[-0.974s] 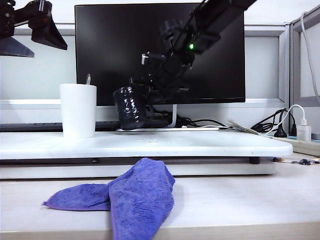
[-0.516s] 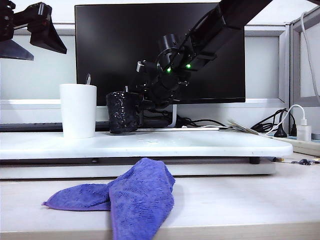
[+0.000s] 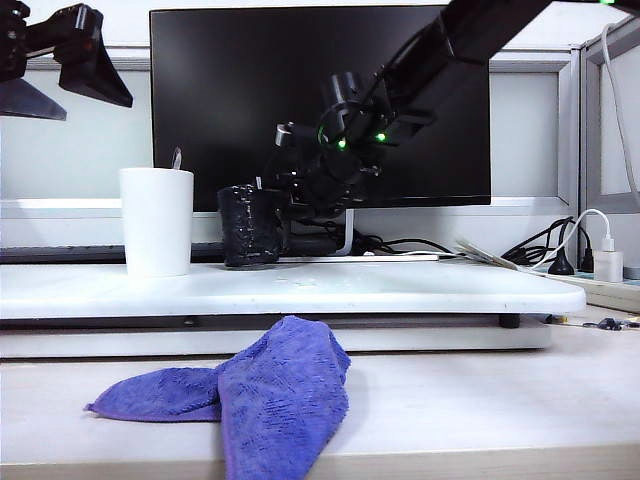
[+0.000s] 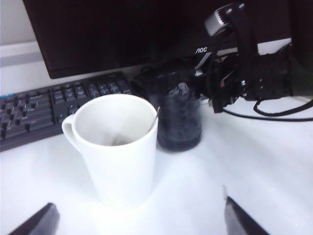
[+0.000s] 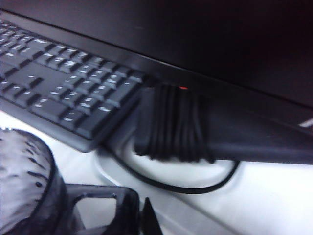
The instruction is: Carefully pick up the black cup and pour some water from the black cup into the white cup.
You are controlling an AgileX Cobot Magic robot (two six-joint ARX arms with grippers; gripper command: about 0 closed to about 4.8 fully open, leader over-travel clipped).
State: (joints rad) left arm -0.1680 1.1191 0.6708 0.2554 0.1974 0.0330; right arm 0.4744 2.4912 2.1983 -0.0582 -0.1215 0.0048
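The black cup stands upright on the white board, toward its left part and near its back edge, just beside the white cup but not touching it. The white cup is nearer to the left edge of the board. The right gripper reaches in from the right side and is closed on the thin handle of the black cup; in the right wrist view the handle sits right at the closed finger tips. The left gripper hangs high above the left end of the board with its jaws wide open and holds nothing.

No water is visible in any view, so I cannot say how much is in either cup. My judgement is that the pour may be already done, or not yet begun; the pictures do not decide this.

For a good step, the grip on the handle must stay firm, because the handle is thin and the cup can turn around it. If the cup is lifted, it should go straight up and slowly, then tip over the rim of the white cup only a little. If it is released, the fingers should open only when the base is flat on the board. A purple cloth lies on the table in front of the board.
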